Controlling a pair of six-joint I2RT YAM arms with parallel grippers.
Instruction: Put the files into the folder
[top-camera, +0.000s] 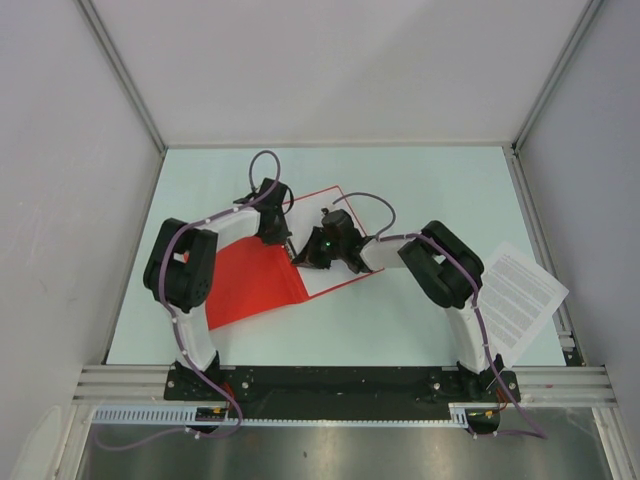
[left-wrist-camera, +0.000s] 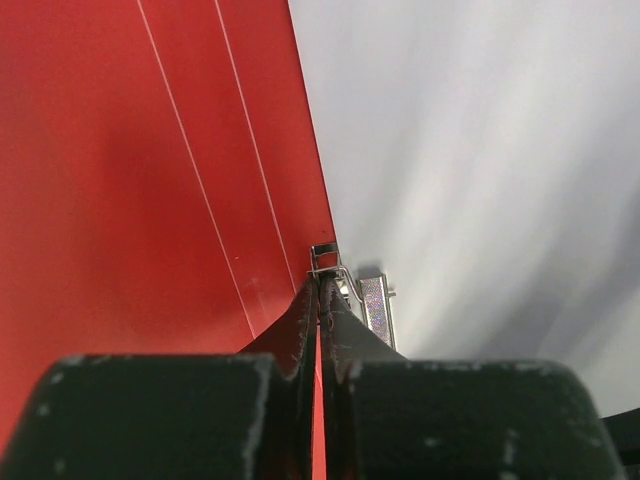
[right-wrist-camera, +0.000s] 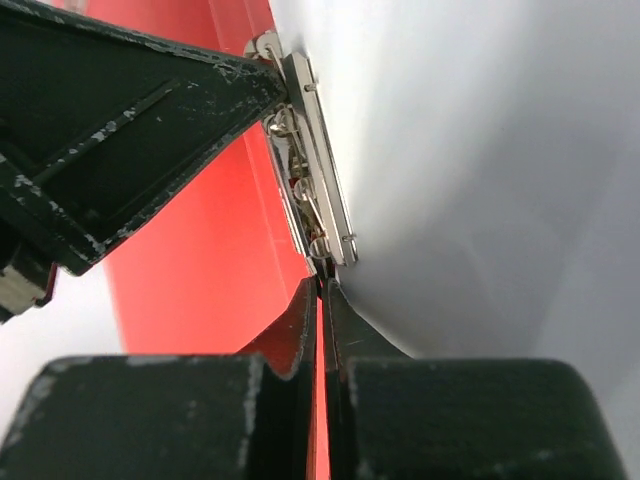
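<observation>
The red folder (top-camera: 250, 285) lies open at the table's middle, its white inner face (top-camera: 340, 272) to the right. My left gripper (top-camera: 277, 238) is shut on a thin metal part at one end of the folder's metal clip (left-wrist-camera: 373, 305). My right gripper (top-camera: 303, 256) is also shut, its tips (right-wrist-camera: 321, 292) at the other end of the clip (right-wrist-camera: 318, 200). The left gripper's fingers (right-wrist-camera: 120, 130) show in the right wrist view. The files (top-camera: 517, 298), printed white sheets, lie at the table's right edge, apart from both grippers.
Grey walls enclose the table on three sides. The files overhang the right rail (top-camera: 566, 330). The right arm's elbow (top-camera: 440, 265) stands between the folder and the files. A metal rail (top-camera: 340, 382) runs along the near edge.
</observation>
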